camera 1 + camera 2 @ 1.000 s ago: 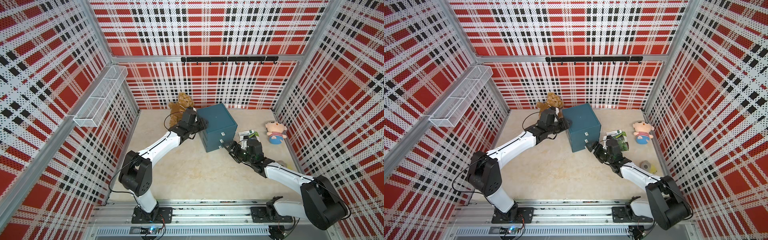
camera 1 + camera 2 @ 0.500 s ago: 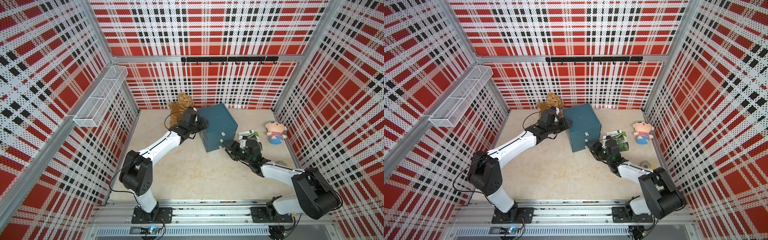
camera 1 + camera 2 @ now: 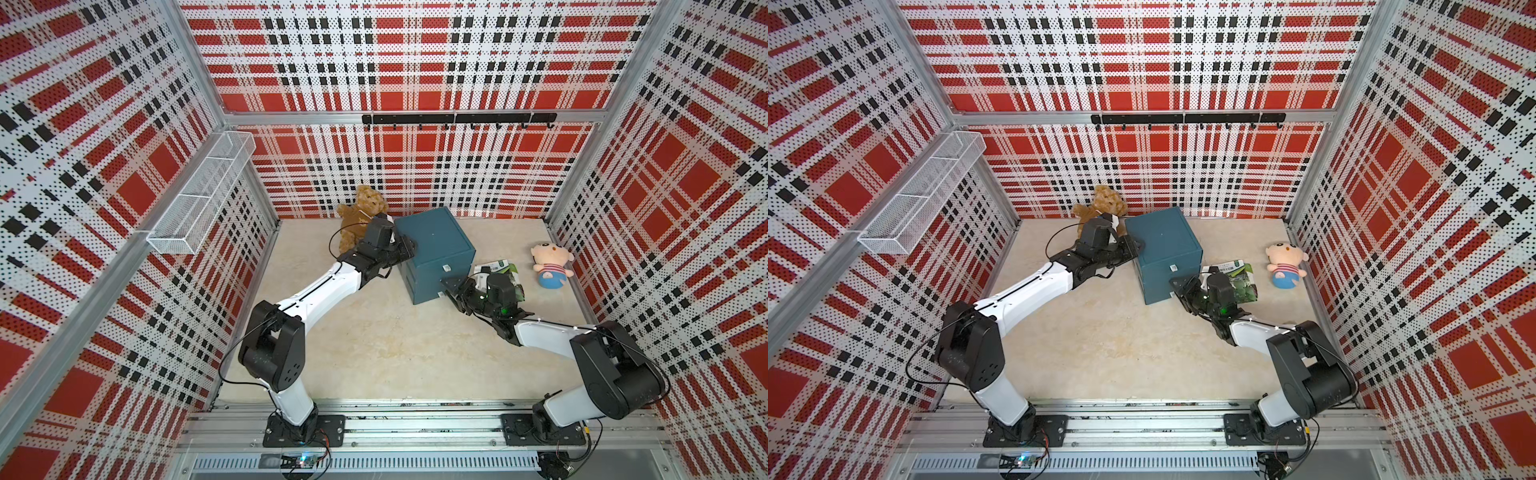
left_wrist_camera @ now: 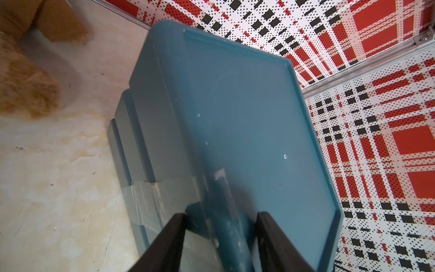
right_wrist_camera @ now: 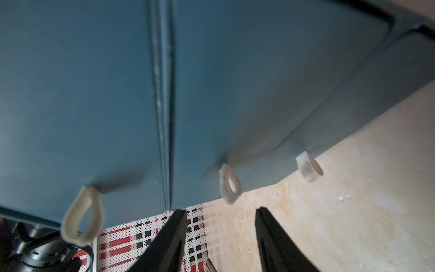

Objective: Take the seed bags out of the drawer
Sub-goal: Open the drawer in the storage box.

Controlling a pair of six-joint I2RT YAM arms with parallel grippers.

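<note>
Hanging from one teal cabinet (image 5: 94, 94), three white loop pulls (image 5: 230, 183) show.

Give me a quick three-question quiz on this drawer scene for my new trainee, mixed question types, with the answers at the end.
1. True or false: seed bags already lie on the table, outside the cabinet.
2. The left gripper clamps: A bear, B cabinet, C doll.
3. How many pull loops show ahead of the right gripper in its wrist view?
Key: 1 true; 2 B; 3 three.
</note>
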